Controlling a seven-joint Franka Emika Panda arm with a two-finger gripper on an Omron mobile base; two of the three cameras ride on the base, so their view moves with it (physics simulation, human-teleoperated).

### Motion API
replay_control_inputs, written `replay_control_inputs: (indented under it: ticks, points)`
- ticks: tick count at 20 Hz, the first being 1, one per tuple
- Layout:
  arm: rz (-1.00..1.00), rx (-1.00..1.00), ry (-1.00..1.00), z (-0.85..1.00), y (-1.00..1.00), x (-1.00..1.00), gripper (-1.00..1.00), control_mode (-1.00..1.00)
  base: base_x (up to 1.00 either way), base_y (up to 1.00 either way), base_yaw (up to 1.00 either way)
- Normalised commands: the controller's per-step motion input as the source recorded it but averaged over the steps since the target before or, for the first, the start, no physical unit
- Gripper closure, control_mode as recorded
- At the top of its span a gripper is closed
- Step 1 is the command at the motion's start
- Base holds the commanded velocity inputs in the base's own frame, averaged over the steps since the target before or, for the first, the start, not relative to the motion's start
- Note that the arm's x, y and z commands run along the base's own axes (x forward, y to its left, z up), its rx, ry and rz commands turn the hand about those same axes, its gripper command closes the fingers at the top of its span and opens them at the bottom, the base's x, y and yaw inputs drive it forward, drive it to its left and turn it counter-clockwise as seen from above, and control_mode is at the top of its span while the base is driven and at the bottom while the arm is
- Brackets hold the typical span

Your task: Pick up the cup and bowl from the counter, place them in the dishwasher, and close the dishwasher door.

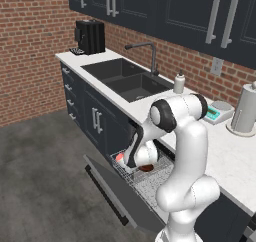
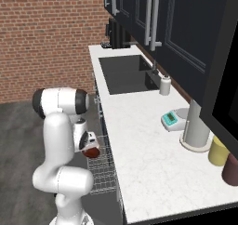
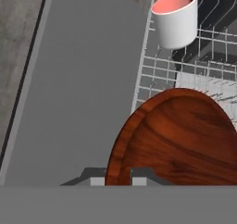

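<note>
The pincer (image 3: 118, 174) is pinching the bowl (image 3: 176, 137) by its rim, over the wire rack (image 3: 159, 72) of the dishwasher. The bowl is glossy and stiff (probably slippery, and it could turn in such a thin rim grip), so I think it should go down slowly. A little farther, the cup (image 3: 176, 21) is already in the rack, upright, near the bowl's path; the bowl may knock it. Beside the rack lies the dishwasher door (image 3: 78, 79), open and flat. Farther away on the surface (image 2: 139, 140) stand a scale (image 2: 170, 120) and a bottle (image 2: 165, 85).
</note>
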Motion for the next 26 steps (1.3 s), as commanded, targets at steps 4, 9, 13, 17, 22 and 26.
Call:
replay_control_inputs:
  ticks: [4,9,13,17,22,26]
  points:
    - [0.0,0.0,-0.06,-0.48,0.0,0.19,1.0,-1.0,0.0,0.0,0.0]
    - [0.0,0.0,-0.01,-0.32,0.0,0.28,1.0,-1.0,0.0,0.0,0.0]
    - [0.0,0.0,0.0,-0.23,-0.07,0.26,1.0,-1.0,0.0,0.0,0.0]
    - [0.0,0.0,0.0,-0.2,-0.19,0.22,1.0,-1.0,0.0,0.0,0.0]
    - [0.0,0.0,0.0,-0.23,-0.1,0.09,1.0,-1.0,0.0,0.0,0.0]
    - [0.0,0.0,0.01,-0.4,-0.05,-0.16,1.0,-1.0,0.0,0.0,0.0]
